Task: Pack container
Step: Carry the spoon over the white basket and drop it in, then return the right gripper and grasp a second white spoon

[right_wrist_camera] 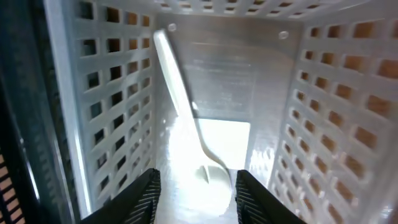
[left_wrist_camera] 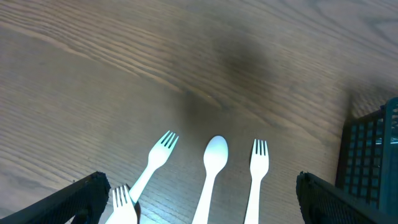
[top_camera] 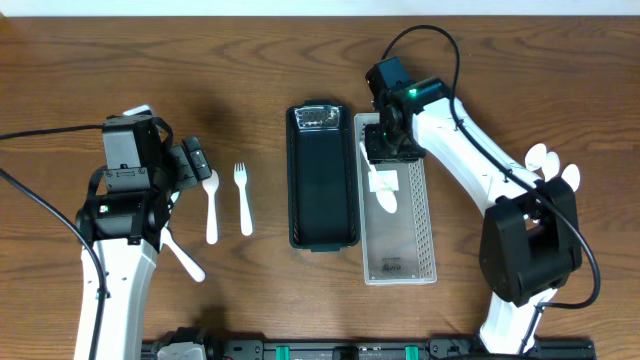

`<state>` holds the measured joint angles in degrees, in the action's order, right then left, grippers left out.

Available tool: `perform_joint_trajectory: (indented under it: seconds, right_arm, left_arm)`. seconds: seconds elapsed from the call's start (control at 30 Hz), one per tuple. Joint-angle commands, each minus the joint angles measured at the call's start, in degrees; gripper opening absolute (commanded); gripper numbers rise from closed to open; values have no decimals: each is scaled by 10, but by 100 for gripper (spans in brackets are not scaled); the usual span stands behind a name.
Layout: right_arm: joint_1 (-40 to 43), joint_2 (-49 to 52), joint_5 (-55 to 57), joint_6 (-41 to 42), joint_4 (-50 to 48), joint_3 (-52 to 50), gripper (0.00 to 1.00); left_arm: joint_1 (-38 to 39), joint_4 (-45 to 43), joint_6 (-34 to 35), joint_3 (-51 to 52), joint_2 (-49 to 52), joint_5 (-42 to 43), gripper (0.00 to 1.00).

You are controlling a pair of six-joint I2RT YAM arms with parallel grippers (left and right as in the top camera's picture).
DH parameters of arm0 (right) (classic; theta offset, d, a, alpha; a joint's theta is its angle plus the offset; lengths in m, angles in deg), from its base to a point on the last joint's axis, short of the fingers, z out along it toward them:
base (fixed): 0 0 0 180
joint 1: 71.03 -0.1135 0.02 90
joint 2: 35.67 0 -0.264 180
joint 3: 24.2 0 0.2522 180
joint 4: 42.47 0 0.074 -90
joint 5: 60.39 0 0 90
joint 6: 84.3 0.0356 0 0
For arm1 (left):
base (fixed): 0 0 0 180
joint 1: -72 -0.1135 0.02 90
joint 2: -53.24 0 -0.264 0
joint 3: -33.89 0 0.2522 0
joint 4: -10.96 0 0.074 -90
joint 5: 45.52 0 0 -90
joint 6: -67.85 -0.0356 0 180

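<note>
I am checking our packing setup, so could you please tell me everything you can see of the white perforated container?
The white container is a long, narrow rectangular basket of what looks like translucent white plastic. Its walls are a grid of square holes and its floor is solid. It lies flat and open-topped on the table, right beside the black container; whether they touch I cannot tell. A white spoon lies inside its far half, and the open right gripper hangs over that end.

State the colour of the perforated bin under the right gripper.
Translucent white bin, its walls gridded with square holes; the right wrist view shows it best.
</note>
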<state>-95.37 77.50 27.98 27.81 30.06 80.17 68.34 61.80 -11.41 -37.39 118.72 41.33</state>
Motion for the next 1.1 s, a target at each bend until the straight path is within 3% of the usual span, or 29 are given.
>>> perform_joint_trajectory:
  seconds: [0.0,0.13,0.3,0.4,0.57,1.07]
  right_arm:
    - [20,-43,40,-3,5,21,43]
    - [63,-110,92,-3,18,49,55]
    - [184,-183,94,16,21,53,59]
    - [267,-184,93,21,37,52,68]
    - [361,-141,91,23,55,36,73]
    - [401,-2,67,5,-15,-73,75]
  left_arm:
    - [-2,0,7,-11,0,-3,98]
    - [-2,0,7,-11,0,-3,98]
    - [-2,0,7,-11,0,-3,98]
    - [-2,0,7,-11,0,-3,98]
    - [-2,3,7,-11,0,-3,98]
    - [-2,6,7,-11,0,-3,98]
